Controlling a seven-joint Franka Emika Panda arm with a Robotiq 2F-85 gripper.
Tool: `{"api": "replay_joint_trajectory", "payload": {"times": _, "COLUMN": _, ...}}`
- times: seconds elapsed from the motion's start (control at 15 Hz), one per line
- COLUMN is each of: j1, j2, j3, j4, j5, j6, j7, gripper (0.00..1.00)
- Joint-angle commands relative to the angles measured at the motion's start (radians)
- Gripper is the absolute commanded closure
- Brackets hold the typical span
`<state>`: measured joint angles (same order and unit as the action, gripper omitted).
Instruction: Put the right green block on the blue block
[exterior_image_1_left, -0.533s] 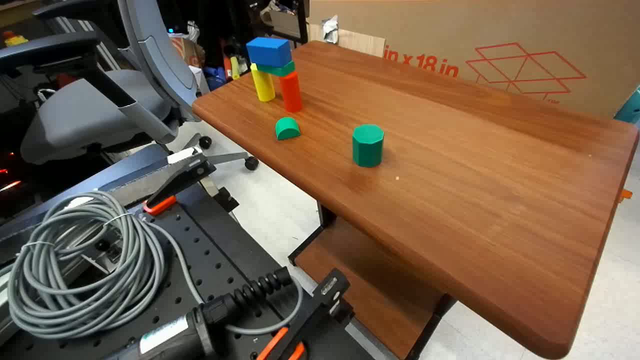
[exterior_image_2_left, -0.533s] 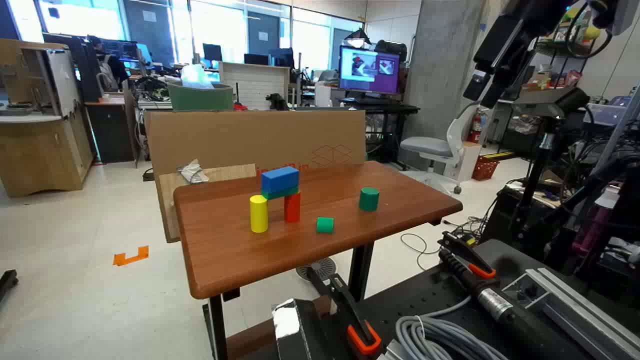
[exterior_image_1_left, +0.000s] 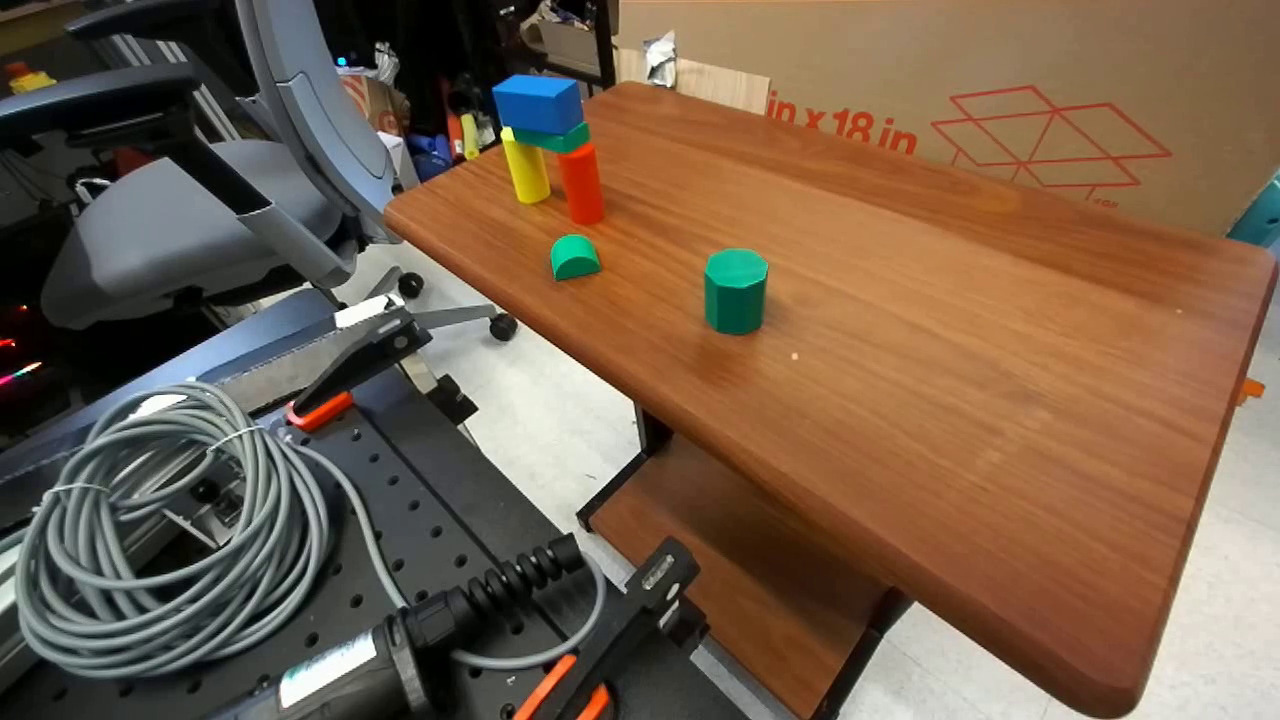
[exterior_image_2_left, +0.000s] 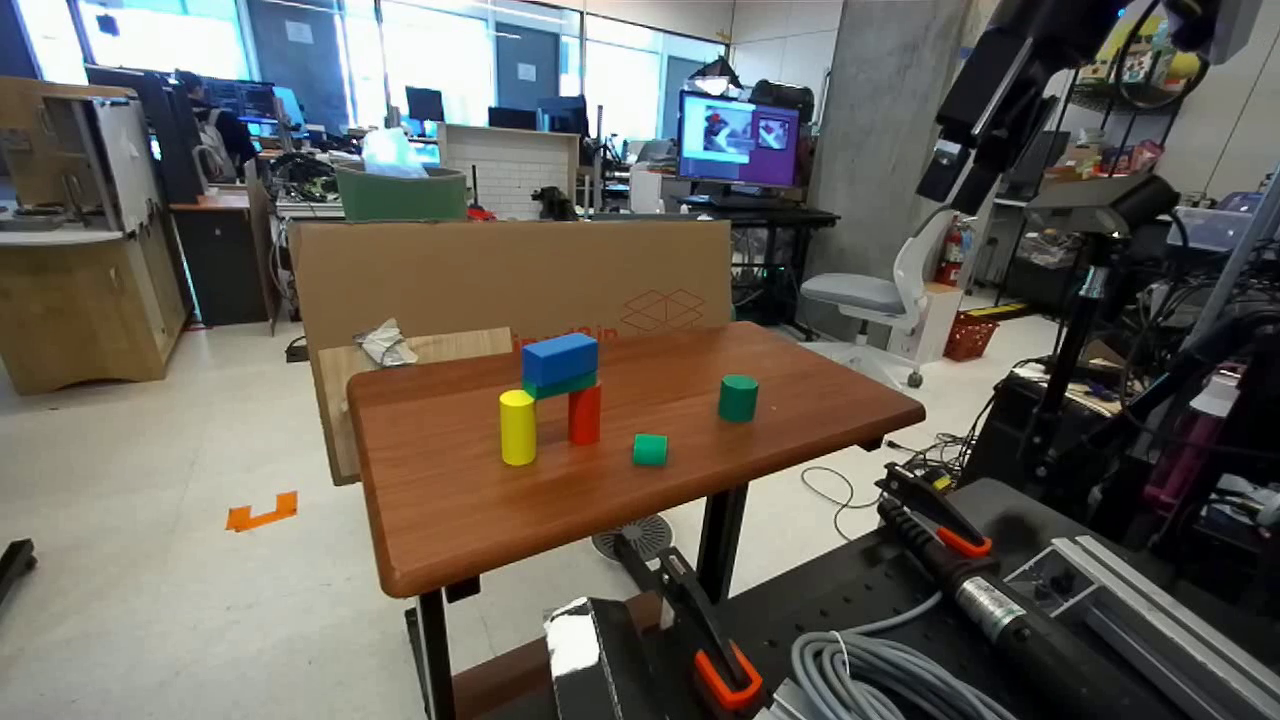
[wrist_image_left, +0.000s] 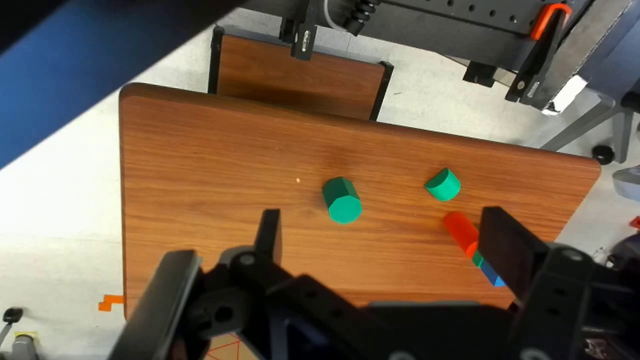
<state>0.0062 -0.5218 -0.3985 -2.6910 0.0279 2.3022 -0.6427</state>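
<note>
The right green block (exterior_image_1_left: 736, 292) is an upright eight-sided green cylinder standing alone on the table; it also shows in an exterior view (exterior_image_2_left: 738, 398) and in the wrist view (wrist_image_left: 343, 201). The blue block (exterior_image_1_left: 538, 104) is a rectangular block lying on a flat green piece (exterior_image_1_left: 556, 138), above the yellow and red cylinders; it also shows in an exterior view (exterior_image_2_left: 560, 358). In the wrist view, the blue block (wrist_image_left: 492, 274) is partly hidden behind a finger. My gripper (wrist_image_left: 382, 217) is open and empty, high above the table; it shows at the upper right of an exterior view (exterior_image_2_left: 950, 193).
A smaller green half-round block (exterior_image_1_left: 575, 257) lies between the tower and the green cylinder. The yellow cylinder (exterior_image_2_left: 518, 428) and red cylinder (exterior_image_2_left: 585, 414) stand under the stack. A cardboard sheet (exterior_image_2_left: 450, 270) stands behind the wooden table (exterior_image_1_left: 960, 400). A black bench with clamps and coiled cable (exterior_image_1_left: 180, 520) is alongside.
In an exterior view, the arm and gripper have shifted slightly to the left. The blocks have not moved.
</note>
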Motion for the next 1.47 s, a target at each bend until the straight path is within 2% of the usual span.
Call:
{"api": "replay_joint_trajectory", "payload": {"times": 0.0, "j1": 0.011, "j2": 0.098, "j3": 0.096, "j4": 0.065, "j5": 0.010, "j6": -0.031, "j7": 0.048, "gripper": 0.00}}
{"api": "replay_joint_trajectory", "payload": {"times": 0.33, "j1": 0.032, "j2": 0.222, "j3": 0.197, "j4": 0.159, "j5": 0.020, "j6": -0.024, "j7": 0.142, "gripper": 0.00}}
{"api": "replay_joint_trajectory", "payload": {"times": 0.6, "j1": 0.021, "j2": 0.356, "j3": 0.227, "j4": 0.240, "j5": 0.031, "j6": -0.018, "j7": 0.197, "gripper": 0.00}}
{"api": "replay_joint_trajectory", "payload": {"times": 0.93, "j1": 0.008, "j2": 0.516, "j3": 0.256, "j4": 0.321, "j5": 0.040, "j6": -0.013, "j7": 0.205, "gripper": 0.00}}
{"api": "replay_joint_trajectory", "payload": {"times": 1.4, "j1": 0.001, "j2": 0.712, "j3": 0.327, "j4": 0.455, "j5": -0.023, "j6": -0.008, "j7": 0.313, "gripper": 0.00}}
